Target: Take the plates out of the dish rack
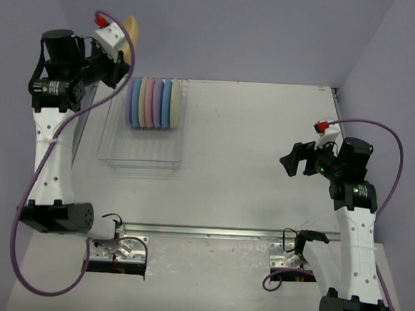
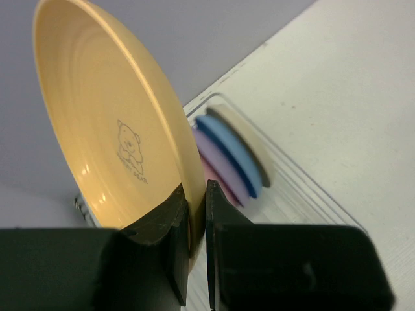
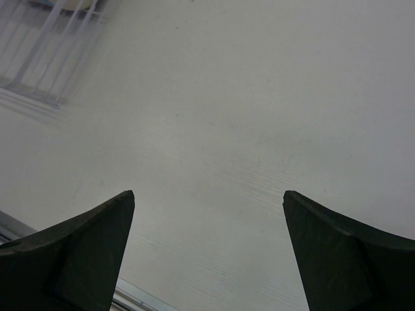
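Note:
My left gripper [image 2: 196, 194] is shut on the rim of a yellow-orange plate [image 2: 110, 123] with a small bear print, held on edge high above the back left of the table; the plate also shows in the top view [image 1: 131, 29]. Several plates [image 1: 153, 103] (blue, lavender, pink, cream) stand on edge in the far end of the wire dish rack [image 1: 142, 153]; they also show below the held plate in the left wrist view [image 2: 228, 159]. My right gripper [image 1: 294, 160] is open and empty above the bare table at the right; its fingertips [image 3: 97, 227] are spread wide.
The rack's corner [image 3: 45, 45] shows at the upper left of the right wrist view. A metal rail [image 1: 225, 232] runs along the near edge between the arm bases. Purple walls close the back and sides.

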`<state>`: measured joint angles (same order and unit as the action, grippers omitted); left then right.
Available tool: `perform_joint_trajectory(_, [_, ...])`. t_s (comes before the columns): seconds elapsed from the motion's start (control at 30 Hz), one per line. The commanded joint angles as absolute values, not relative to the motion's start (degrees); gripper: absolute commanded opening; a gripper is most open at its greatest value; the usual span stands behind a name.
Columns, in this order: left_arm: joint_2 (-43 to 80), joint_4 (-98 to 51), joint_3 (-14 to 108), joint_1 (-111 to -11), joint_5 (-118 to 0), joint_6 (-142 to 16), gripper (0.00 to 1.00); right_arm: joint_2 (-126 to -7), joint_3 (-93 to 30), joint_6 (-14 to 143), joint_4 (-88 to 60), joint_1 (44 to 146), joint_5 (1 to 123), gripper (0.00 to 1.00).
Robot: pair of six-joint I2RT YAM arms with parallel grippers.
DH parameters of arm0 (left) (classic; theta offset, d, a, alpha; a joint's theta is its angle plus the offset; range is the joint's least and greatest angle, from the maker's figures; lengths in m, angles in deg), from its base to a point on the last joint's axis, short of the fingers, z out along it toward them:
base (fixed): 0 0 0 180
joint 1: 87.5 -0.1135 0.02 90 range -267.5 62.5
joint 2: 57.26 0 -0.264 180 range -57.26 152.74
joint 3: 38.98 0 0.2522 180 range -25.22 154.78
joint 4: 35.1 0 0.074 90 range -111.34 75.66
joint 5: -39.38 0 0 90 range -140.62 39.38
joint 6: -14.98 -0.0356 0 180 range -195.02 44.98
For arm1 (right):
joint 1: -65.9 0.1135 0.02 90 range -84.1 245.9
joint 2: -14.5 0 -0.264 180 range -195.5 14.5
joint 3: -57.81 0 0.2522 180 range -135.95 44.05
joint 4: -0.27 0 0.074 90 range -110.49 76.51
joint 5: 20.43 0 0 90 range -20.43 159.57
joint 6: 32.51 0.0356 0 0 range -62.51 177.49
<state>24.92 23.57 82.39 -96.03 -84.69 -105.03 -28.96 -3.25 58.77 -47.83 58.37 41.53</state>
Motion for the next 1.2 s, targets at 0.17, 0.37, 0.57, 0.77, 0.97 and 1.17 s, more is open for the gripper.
perform_joint_trajectory(0.17, [5.56,17.67,46.67,-58.29,-56.94,-134.94,0.0,-42.65,-19.47,75.83,-52.53,58.2,25.91,0.86])
perform_joint_trajectory(0.37, [3.73,17.05,36.95,-42.87,-44.72,-141.57,0.0,-48.81,-25.33,82.37,-53.95,61.0,29.11,0.87])
perform_joint_trajectory(0.57, [1.73,9.4,29.25,-32.97,-36.82,-150.83,0.0,-52.41,-26.12,80.7,-55.28,68.06,35.1,0.79])
perform_joint_trajectory(0.77, [1.09,-0.59,23.85,-28.81,-33.01,-159.62,0.0,-56.05,-26.04,77.69,-55.67,73.33,37.4,0.73])
perform_joint_trajectory(0.97, [2.73,-1.3,24.08,-26.43,-33.27,-161.09,0.0,-59.29,-27.82,74.27,-55.88,79.78,43.43,0.67])
perform_joint_trajectory(1.17, [3.96,-1.67,24.51,-24.95,-33.69,-161.25,0.0,-63.56,-30.39,73.12,-55.94,82.13,45.52,0.61])
